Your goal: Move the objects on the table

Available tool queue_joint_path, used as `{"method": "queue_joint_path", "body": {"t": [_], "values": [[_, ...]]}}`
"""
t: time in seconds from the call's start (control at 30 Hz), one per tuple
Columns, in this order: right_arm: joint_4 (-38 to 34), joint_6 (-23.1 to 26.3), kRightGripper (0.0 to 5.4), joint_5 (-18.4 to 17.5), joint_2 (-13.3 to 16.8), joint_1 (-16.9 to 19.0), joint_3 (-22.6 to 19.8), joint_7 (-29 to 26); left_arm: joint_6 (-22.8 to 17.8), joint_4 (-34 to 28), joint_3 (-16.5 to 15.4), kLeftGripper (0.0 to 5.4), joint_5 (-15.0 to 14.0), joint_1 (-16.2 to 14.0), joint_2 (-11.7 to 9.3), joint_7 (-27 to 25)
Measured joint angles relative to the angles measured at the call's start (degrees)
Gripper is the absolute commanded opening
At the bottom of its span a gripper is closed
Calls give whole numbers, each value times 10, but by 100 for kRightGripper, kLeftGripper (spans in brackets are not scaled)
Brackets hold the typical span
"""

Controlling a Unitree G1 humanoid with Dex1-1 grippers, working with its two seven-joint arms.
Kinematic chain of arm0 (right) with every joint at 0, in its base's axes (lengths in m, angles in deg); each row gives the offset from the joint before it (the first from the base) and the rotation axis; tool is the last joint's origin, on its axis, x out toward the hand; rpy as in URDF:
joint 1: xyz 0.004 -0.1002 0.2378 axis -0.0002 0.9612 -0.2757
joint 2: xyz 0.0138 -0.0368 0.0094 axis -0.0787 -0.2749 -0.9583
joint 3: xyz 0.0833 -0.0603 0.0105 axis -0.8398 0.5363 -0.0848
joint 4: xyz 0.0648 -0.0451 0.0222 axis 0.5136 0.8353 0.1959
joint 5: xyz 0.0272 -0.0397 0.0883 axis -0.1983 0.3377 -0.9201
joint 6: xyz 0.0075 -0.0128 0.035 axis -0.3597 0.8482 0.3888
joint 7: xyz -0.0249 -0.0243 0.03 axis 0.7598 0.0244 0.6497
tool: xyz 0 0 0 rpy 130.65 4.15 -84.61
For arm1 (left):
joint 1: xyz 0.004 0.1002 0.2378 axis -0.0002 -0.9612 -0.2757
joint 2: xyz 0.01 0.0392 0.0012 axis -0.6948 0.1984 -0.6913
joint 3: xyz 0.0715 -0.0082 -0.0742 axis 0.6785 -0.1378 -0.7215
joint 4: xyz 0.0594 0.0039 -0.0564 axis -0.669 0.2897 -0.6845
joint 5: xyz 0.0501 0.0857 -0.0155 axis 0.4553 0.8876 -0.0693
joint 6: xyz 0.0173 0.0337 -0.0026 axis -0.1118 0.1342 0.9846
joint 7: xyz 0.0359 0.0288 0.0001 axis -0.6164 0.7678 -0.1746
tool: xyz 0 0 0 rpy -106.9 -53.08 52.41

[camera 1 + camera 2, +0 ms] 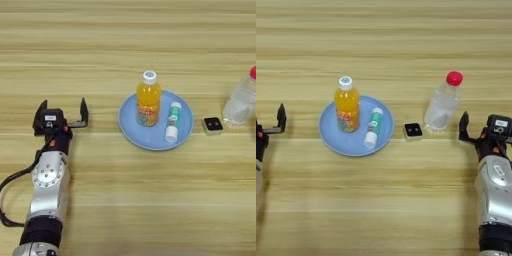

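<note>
A small orange juice bottle (148, 100) with a white cap stands upright on the left part of a round blue plate (145, 137). Just right of the plate, a tiny white cube (413, 131) lies black face up on the table (125, 200). Right of the cube stands a clear plastic bottle (442, 102) with a red cap. My left gripper (63, 106) is open and empty, well left of the plate. My right gripper (485, 122) is open and empty too, with one finger (463, 121) close to the right of the clear bottle.
A green-and-white tube (173, 121) lies on the plate beside the juice bottle. Bare wood stretches across the near half of the table between my two arms and across the far half.
</note>
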Motion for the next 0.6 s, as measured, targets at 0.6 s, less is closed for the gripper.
{"method": "queue_joint_path", "body": {"t": [0.6], "values": [[-212,94,540,-15,29,148,44,-118,29,16,3,537,9,0,12,22]]}}
